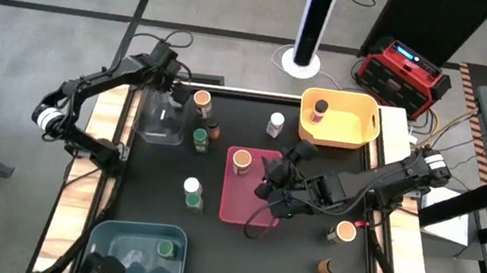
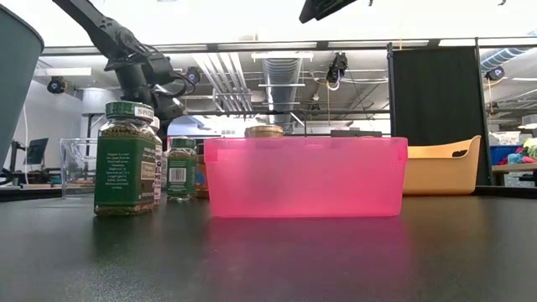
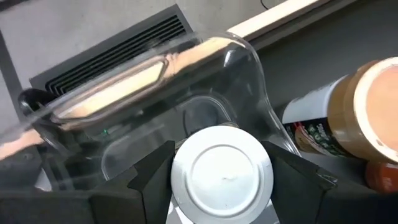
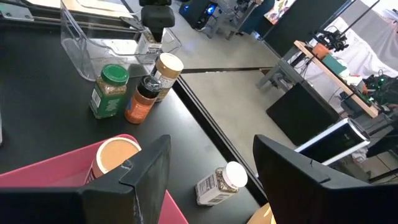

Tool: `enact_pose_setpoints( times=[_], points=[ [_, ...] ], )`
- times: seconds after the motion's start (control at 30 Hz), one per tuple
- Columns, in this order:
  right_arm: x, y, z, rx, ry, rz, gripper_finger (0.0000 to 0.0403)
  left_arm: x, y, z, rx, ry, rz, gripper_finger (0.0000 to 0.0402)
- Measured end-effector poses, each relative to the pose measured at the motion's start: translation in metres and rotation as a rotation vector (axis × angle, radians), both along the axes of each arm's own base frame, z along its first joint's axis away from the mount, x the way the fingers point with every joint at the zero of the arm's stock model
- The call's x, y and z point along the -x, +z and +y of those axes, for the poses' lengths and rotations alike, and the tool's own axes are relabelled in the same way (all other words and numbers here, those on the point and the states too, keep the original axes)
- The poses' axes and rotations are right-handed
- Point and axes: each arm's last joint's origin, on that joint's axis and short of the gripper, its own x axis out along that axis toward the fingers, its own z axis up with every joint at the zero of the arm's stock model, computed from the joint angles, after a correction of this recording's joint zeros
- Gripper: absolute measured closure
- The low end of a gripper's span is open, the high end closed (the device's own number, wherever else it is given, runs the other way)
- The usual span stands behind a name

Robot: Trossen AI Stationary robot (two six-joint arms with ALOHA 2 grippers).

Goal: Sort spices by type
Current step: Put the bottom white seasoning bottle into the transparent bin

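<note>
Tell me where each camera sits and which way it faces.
High: overhead, straight down; both arms, pink bin.
Low: tabletop height, level across; pink bin, one arm behind.
Left wrist: over clear bin; fingers holding white-lidded jar.
Right wrist: past open fingers toward clear bin.
Shared: clear bin.

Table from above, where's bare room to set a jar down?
Free: the strip between the blue bin and pink bin, below the white-lidded jar. Crowded: the jars beside the clear bin.
</note>
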Motion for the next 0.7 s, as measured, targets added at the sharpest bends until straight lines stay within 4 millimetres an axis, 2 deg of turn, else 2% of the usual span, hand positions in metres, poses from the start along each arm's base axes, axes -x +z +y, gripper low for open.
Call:
enact_pose_setpoints(
  times=[0.3,0.5,0.7],
  points=[
    [0.000,0.000,0.000,0.000,0.000,0.000,0.0184,0.001,0.000,0.001,-0.016,0.005,0.010,0.0197],
    [0.000,0.000,0.000,-0.006,-0.004,-0.007,0.0184,-0.003,-0.013,0.006,0.041,-0.007,0.017,0.0196],
    [0.000,0.000,0.000,-0.006,-0.003,-0.006,0.0184,-0.007,-0.018,0.012,0.025,-0.009,0.005,0.0196]
  ],
)
